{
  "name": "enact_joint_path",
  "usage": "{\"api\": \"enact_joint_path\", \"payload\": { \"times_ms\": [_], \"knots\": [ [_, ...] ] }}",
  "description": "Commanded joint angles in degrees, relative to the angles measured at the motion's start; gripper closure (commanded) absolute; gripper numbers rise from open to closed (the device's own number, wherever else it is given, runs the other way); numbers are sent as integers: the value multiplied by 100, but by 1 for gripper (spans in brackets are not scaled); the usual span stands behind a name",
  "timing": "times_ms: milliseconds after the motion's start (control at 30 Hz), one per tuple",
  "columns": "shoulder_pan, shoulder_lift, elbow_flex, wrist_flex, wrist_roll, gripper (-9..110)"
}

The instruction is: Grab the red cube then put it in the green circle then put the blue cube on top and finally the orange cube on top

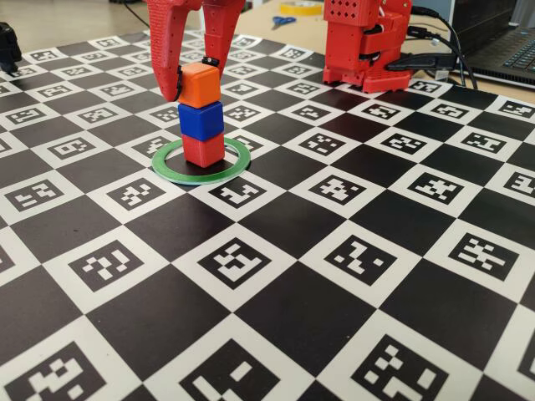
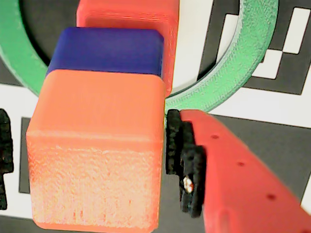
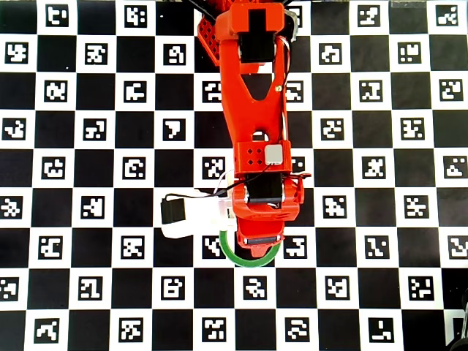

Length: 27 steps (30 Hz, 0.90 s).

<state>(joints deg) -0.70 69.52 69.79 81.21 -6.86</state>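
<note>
Inside the green circle, red cube, blue cube and orange cube stand stacked; the pincer, slightly spread, only needs withdrawing.

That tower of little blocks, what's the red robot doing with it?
The robot is building a stack. The red cube sits inside the green circle, the blue cube is on it, and the orange cube is on top. The gripper is around the orange cube. In the wrist view a thin gap shows beside one pad, so it looks open.
</note>
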Motion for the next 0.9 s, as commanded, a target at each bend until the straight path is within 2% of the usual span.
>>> {"api": "enact_joint_path", "payload": {
  "times_ms": [0, 233, 500, 867],
  "knots": [
    [44, 562, -62, -53, -141, 75],
    [62, 914, -97, 149, 9, 63],
    [62, 1380, -308, 686, 158, 57],
    [-18, 2944, 44, 905, 237, 58]
  ]
}}
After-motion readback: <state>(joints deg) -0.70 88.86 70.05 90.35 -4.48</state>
